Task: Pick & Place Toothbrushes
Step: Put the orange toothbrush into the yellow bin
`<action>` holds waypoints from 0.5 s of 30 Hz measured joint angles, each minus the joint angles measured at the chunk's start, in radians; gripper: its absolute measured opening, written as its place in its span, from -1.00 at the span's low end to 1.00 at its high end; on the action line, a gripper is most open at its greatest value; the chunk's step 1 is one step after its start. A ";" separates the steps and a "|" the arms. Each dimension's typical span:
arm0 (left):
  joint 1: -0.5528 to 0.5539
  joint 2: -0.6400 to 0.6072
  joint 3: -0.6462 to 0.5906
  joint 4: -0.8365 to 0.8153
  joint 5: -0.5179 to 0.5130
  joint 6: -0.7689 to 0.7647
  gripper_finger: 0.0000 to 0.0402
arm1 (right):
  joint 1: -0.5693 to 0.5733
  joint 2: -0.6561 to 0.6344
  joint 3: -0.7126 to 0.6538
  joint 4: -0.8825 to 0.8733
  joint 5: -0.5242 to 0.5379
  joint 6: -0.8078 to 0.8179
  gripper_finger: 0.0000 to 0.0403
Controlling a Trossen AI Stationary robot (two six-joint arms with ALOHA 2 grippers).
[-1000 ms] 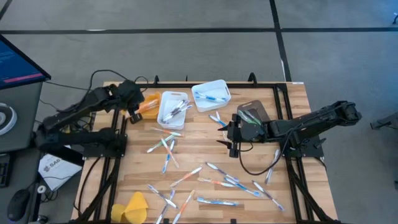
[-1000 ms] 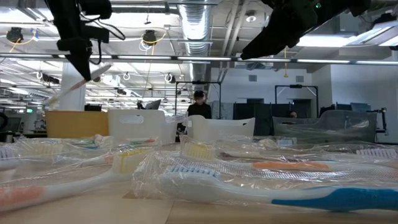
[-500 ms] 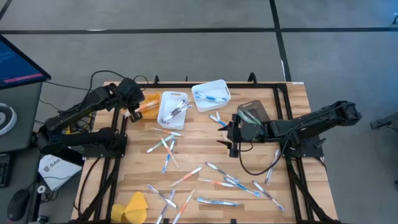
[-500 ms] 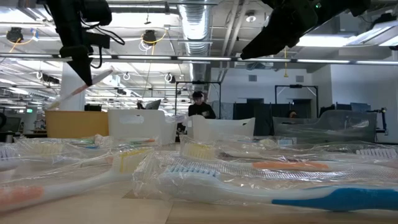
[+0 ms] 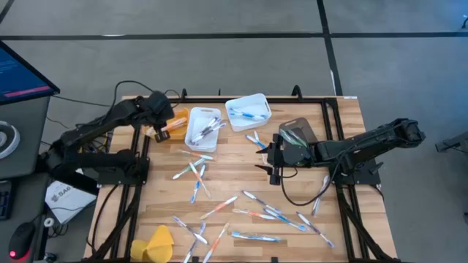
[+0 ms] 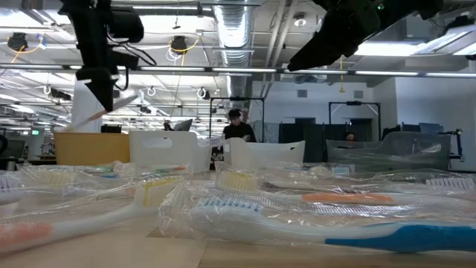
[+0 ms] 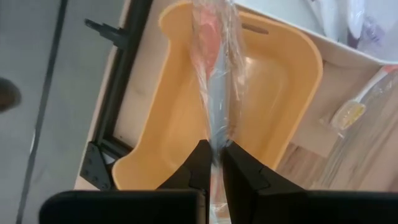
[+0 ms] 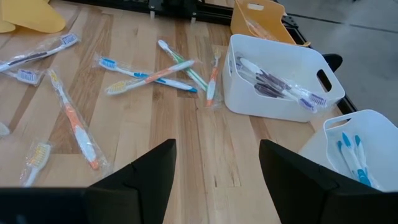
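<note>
The left gripper (image 7: 212, 163) is pinched shut on a wrapped orange toothbrush (image 7: 214, 74), holding it above the orange bin (image 5: 176, 121) at the tabletop's far left corner. The slippery wrapper could slide through the pinch, or a release off-centre could drop the brush over the bin's wall onto the table's edge. The right gripper (image 8: 216, 163) hangs with fingers spread over mid-table, holding nothing. Since a second ago, the left arm has shifted slightly toward the bin, carrying the brush further over it; the right arm has not moved.
</note>
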 joint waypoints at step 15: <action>0.023 0.183 0.000 0.009 0.057 -0.020 -0.91 | 0.000 0.000 0.000 -0.006 0.000 0.000 0.12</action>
